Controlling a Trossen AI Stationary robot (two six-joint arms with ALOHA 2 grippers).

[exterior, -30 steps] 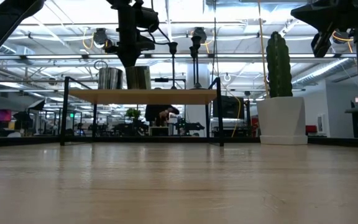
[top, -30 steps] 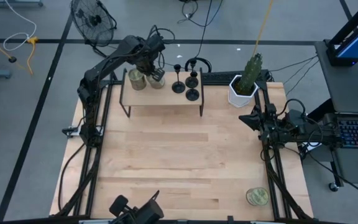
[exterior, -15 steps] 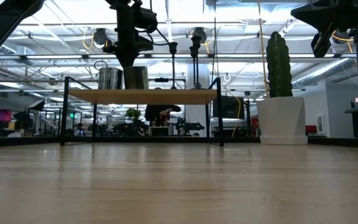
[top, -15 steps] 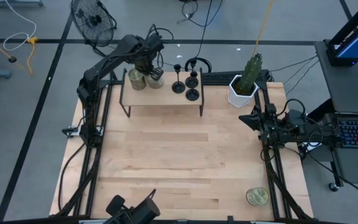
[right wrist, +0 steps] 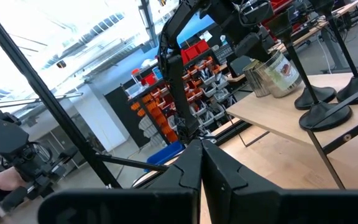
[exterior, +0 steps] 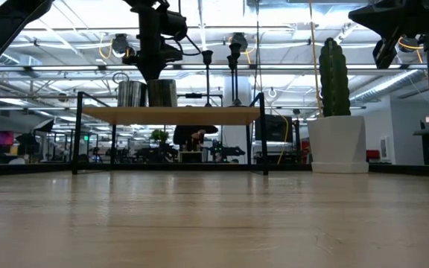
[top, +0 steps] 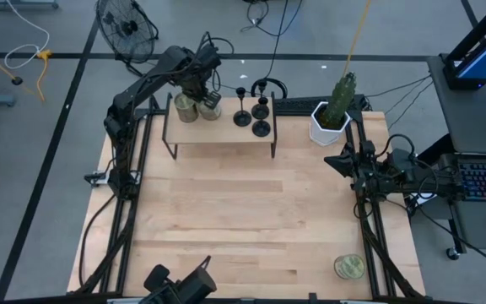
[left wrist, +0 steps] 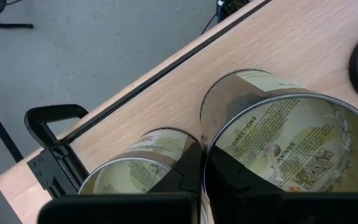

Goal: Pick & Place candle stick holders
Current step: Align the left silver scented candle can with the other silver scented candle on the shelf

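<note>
Three black candle stick holders [top: 241, 116] [top: 261, 108] [top: 261, 128] stand on their round bases on the right half of a low wooden shelf [top: 222, 137] at the table's far side. They also show in the low view [exterior: 208, 74] and the right wrist view [right wrist: 321, 102]. My left gripper [top: 199, 91] is shut, just above and between two glass jar candles [left wrist: 135, 180] [left wrist: 278, 143] on the shelf's left end. My right gripper [top: 337, 160] is shut and empty at the table's right edge. My left gripper's shut fingers [left wrist: 188, 171] point down into the gap between the two jar candles. I cannot tell whether they touch either jar.
A cactus in a white pot [top: 332, 118] stands at the far right beside the shelf. A third jar candle [top: 349, 267] sits at the near right corner. The bare wooden table top [top: 243, 211] spreads in front of the shelf. A piece of its metal frame sits at the shelf's corner.
My left gripper has shifted slightly toward the table's left edge above the jar candles. It stays shut.
</note>
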